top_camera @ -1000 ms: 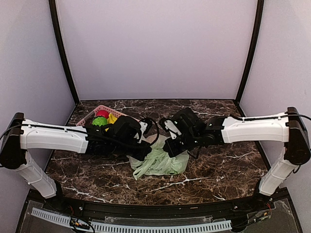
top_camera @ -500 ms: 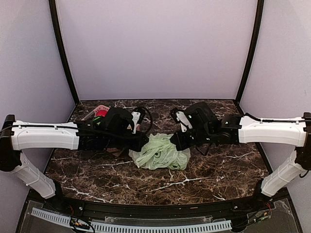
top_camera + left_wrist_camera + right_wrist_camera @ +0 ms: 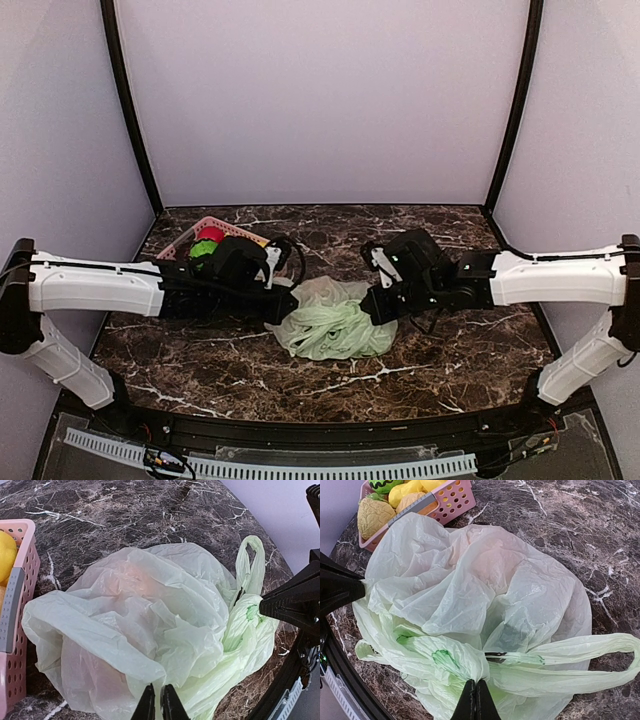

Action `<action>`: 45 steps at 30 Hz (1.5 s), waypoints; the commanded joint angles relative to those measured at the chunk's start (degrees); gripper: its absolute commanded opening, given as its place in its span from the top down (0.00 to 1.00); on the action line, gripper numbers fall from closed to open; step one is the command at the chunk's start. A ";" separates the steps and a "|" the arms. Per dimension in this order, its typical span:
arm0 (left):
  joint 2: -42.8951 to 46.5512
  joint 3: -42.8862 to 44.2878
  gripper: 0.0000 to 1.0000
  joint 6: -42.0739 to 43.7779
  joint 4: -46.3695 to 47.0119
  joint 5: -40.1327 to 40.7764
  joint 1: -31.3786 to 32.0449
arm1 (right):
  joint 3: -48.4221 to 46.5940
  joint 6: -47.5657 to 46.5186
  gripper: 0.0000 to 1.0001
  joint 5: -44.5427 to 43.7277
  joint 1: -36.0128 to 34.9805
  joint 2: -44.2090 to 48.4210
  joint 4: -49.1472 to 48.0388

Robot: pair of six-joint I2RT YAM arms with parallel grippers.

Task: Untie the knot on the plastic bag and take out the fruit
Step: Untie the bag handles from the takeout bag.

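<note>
Worktop [image 3: 440,350]: dark marble with white veins. It carries everything below.
Plastic bag [image 3: 335,320]: pale green, thin and crumpled. It lies in the middle of the worktop between the two arms, with its film heaped loosely.
Basket [image 3: 185,240]: pink perforated plastic at the far left of the worktop, just beside the bag's left edge. The left arm hides part of it from above.
Left gripper [image 3: 156,701]: low at the bag's left edge. Its jaws are almost tip to tip, starting to open.
Right gripper [image 3: 476,695]: at the bag's right side, jaws clenched tight on the gathered, twisted film where the handles meet.
Handle loop [image 3: 600,645]: one long loop sticks out in the air above the marble, running out from that gathered spot. The left wrist view shows a loop standing beside the right gripper.
Fruit [image 3: 131,577]: inside the bag. It shows only as a faint orange-pink blur through the film near the middle, and neither its shape nor how many pieces there are can be made out.
Basket contents: a pale, bumpy round piece [image 3: 372,516], yellow pieces [image 3: 407,490], a green piece [image 3: 203,250] and a red piece [image 3: 211,234], all inside the basket.
</note>
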State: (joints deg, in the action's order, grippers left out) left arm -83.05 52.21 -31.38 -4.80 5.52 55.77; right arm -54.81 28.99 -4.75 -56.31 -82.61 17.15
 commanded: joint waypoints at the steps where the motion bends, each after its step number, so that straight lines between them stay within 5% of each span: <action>1: 3.82 1.73 0.84 5.03 0.09 -2.39 -0.35 | 0.18 0.12 1.00 0.48 0.48 2.21 -0.80; 4: 4.96 4.37 0.64 8.14 -1.26 -3.80 -0.37 | -0.32 0.10 0.98 1.11 0.48 2.54 -0.68; 6: 4.80 5.65 0.45 8.76 -1.94 -4.71 -0.34 | -0.56 0.19 0.87 1.41 0.43 2.92 -0.62; 10: 2.71 7.28 0.27 7.83 -2.67 -7.40 -0.40 | -1.06 0.24 0.65 1.84 0.48 4.07 -0.22; 16: -1.90 8.61 0.16 4.81 -4.23 -7.56 -0.39 | -1.51 0.12 0.45 2.72 1.11 5.64 0.25; 24: -4.51 8.68 0.11 2.70 -2.77 -7.53 -0.40 | -3.10 -0.88 0.39 7.49 3.28 3.22 0.86; 35: -6.81 7.97 0.35 1.36 -1.57 -7.26 -0.40 | -6.52 -2.21 0.41 13.12 3.93 -3.23 1.24; 42: -7.75 7.15 0.72 0.56 0.57 -8.84 -0.32 | -6.31 -1.38 0.42 16.86 3.63 -5.38 -0.40; 45: -7.35 6.99 0.89 0.57 0.37 -8.39 -0.39 | -5.76 -0.82 0.55 17.44 3.50 -5.47 -1.72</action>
State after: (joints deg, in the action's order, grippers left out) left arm -90.48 59.86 -30.76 -4.89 -2.59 55.66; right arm -60.38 27.44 10.52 -52.80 -87.68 17.93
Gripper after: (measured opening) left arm 0.210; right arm 0.527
